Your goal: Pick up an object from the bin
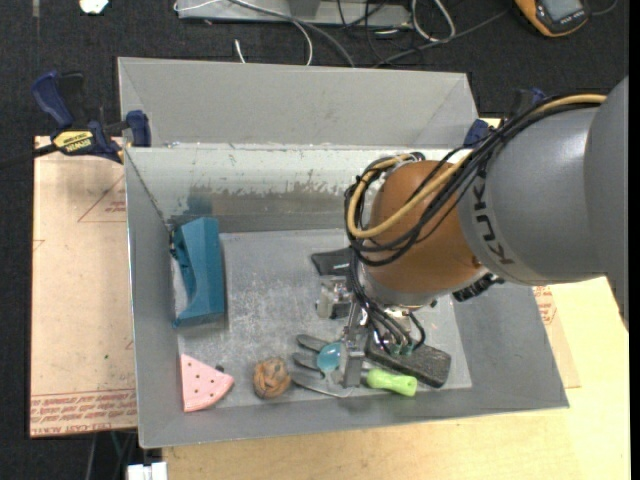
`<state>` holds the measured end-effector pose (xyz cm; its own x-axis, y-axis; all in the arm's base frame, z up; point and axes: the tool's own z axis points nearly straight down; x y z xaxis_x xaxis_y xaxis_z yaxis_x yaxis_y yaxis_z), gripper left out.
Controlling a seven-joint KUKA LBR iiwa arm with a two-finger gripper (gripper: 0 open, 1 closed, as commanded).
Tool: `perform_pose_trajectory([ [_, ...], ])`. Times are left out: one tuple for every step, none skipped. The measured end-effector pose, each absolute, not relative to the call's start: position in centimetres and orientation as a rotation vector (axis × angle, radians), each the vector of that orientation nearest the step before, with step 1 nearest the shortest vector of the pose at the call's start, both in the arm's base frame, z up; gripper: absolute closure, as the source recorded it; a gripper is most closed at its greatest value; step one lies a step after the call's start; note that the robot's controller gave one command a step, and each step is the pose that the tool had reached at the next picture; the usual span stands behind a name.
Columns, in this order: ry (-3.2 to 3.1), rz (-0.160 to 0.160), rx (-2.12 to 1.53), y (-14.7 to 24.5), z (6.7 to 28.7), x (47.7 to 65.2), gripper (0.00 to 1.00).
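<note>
My gripper [350, 353] hangs low over the front middle of the bin, under the arm's orange cover. Right beneath it lies a small tool with grey metal arms and a teal rounded part [327, 357]. A bright green handle [392, 382] lies just to the gripper's right, touching or close to its tip. Behind that handle sits a dark grey flat bar [422, 363]. To the left of the gripper rests a brown knotted ball [270, 376], apart from it.
A blue box-shaped thing [200, 271] lies along the bin's left wall. A pink wedge with dots [203, 383] sits in the front left corner. The arm and its cables cover the bin's right middle.
</note>
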<state>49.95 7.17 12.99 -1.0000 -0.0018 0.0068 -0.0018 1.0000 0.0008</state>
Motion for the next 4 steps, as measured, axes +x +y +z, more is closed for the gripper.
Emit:
perform_pose_trajectory([
  [-3.141, -0.002, -0.001, 7.1, 13.3, 50.1, 0.0],
  [-3.137, -0.004, -0.164, 5.1, 7.4, 48.9, 0.0],
  [-3.146, -0.006, 0.032, -3.7, 10.8, 50.3, 0.0],
  [-3.136, -0.008, -0.108, 1.3, 8.3, 49.4, 0.0],
])
